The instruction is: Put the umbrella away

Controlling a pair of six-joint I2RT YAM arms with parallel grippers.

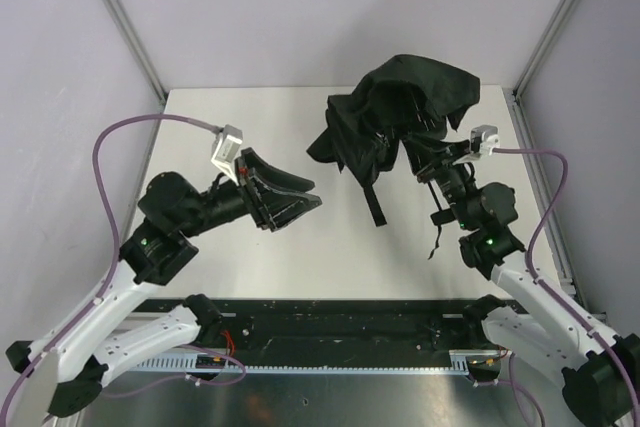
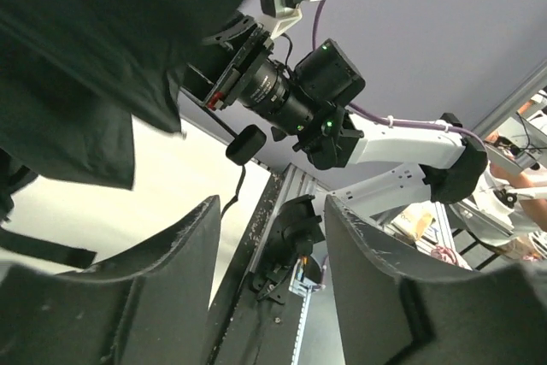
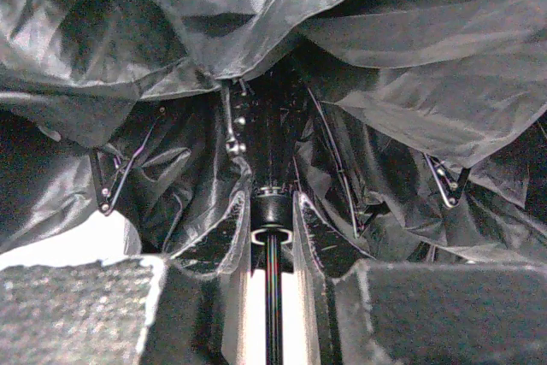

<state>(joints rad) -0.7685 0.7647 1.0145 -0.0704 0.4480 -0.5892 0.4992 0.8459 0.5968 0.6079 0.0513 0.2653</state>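
Observation:
The black umbrella [image 1: 400, 112] is held off the table at the back right, its canopy crumpled and half collapsed, its closure strap [image 1: 375, 202] hanging down and a thin cord [image 1: 437, 232] dangling below. My right gripper [image 1: 440, 162] is under the canopy; in the right wrist view the gripper [image 3: 273, 207] is shut on the umbrella's central shaft [image 3: 273, 211], with ribs and fabric [image 3: 385, 108] all around. My left gripper [image 1: 298, 199] is open and empty, left of the umbrella and apart from it. In the left wrist view the gripper [image 2: 273, 215] is partly open and the canopy [image 2: 85, 49] fills the upper left.
The white tabletop [image 1: 250, 117] is bounded by grey walls with metal corner posts [image 1: 125, 22]. A black rail [image 1: 340, 322] runs along the near edge between the arm bases. The right arm's wrist [image 2: 312, 100] shows in the left wrist view.

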